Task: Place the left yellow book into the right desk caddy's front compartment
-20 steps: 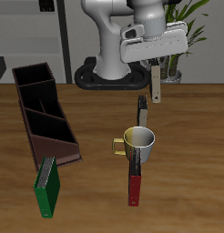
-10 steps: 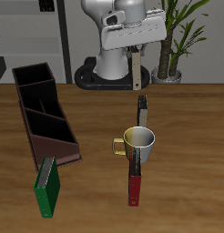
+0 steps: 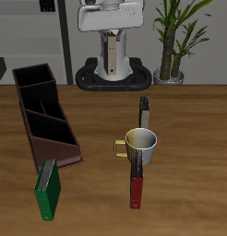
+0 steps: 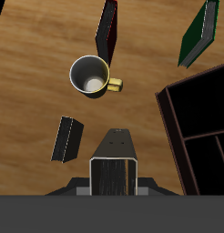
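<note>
The wooden table point(image 3: 198, 157) fills most of the scene, and the biggest thing on it is the right desk caddy point(image 3: 43, 114), a long dark maroon box with slanted walls and dividers, running from the far side of the table toward the front edge; its edge also shows from the wrist camera point(image 4: 198, 118). Past the table's far edge the white robot base rises, with a potted plant point(image 3: 177, 41) beside it. High up over the far edge, well above the wood, the gripper point(image 3: 111, 39) is clamped on the left yellow book point(image 3: 110, 57), which hangs upright from it; the wrist camera looks straight down the book's top end point(image 4: 115, 175) between the jaws. Near the middle of the table stands a yellow mug point(image 3: 139, 145), handle toward the caddy. A red book point(image 3: 136, 189) stands just in front of the mug, near the front edge. A green book point(image 3: 47, 190) stands at the caddy's near end. Just behind the mug, a slim book with a black side point(image 3: 143, 112) stands upright
</note>
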